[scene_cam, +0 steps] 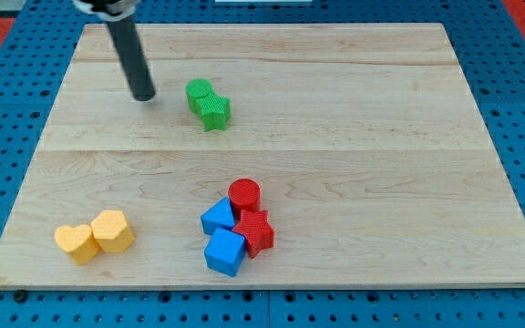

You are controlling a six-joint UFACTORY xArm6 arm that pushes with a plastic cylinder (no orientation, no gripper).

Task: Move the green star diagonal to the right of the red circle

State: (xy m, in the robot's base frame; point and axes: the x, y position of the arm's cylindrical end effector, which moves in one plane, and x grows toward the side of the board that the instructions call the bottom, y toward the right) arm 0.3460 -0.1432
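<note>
While my tip point(143, 95), a bare rod with no fingers to open or close, is sitting left of the green star point(214, 112), I'm judging a push toward the view's lower right, steering it beside the red circle point(243, 194).

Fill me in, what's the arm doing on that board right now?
The xArm's rod is pushing blocks on the wooden board. My tip sits just left of the green pair near the view's top: a green round block touching the green star. It isn't touching them yet. The red circle is lower down, clustered with a red star and two blue blocks. Two yellow blocks sit bottom left.
</note>
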